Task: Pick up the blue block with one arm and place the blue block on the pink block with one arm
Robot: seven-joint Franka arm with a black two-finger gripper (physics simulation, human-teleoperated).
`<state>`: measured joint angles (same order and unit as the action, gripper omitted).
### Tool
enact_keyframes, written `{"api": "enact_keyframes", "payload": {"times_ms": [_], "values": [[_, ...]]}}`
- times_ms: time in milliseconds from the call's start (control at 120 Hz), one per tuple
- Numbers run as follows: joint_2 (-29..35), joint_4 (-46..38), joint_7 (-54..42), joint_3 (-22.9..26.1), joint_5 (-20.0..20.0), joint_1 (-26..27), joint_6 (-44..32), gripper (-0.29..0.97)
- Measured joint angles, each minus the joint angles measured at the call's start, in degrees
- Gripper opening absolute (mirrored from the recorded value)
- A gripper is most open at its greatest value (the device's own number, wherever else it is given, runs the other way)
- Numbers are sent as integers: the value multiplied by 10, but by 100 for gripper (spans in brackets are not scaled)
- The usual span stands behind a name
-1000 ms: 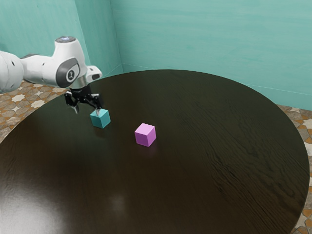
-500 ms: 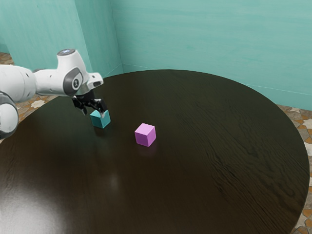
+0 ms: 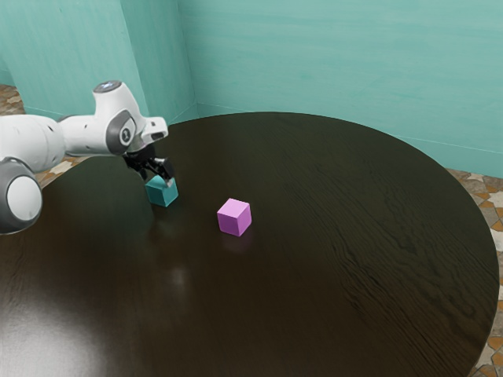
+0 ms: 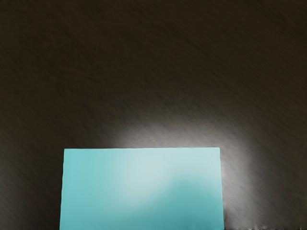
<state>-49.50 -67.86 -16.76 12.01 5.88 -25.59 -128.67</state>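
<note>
The blue block rests on the dark round table, toward the exterior view's left. My gripper is down over the block's top, a finger on either side, and it looks open. In the wrist view the blue block lies directly beneath my hand on the table. The pink block stands by itself on the table, a short way to the blue block's right and a little nearer the camera.
The table's dark wood spreads widely to the right of and in front of both blocks. Teal walls rise behind the table. A patterned tile floor shows past its rim.
My arm has come down and shifted slightly right, bringing the gripper from just above the blue block down around its top. Neither block has moved.
</note>
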Motion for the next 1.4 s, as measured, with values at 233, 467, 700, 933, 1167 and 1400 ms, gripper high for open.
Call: {"api": "enact_keyframes", "payload": {"times_ms": [233, 467, 700, 933, 1167, 1400], "values": [[-11, 0, -35, 0, -7, -1, -2, 68], [-22, 2, -58, 0, -14, -1, -12, 68], [-34, 10, -73, 3, -15, -1, -18, 68], [-26, -3, -67, 1, -18, -2, -20, 35], [51, -81, -41, -4, -13, -2, -23, 32], [236, -265, 31, -2, -10, 42, -26, 33]]}}
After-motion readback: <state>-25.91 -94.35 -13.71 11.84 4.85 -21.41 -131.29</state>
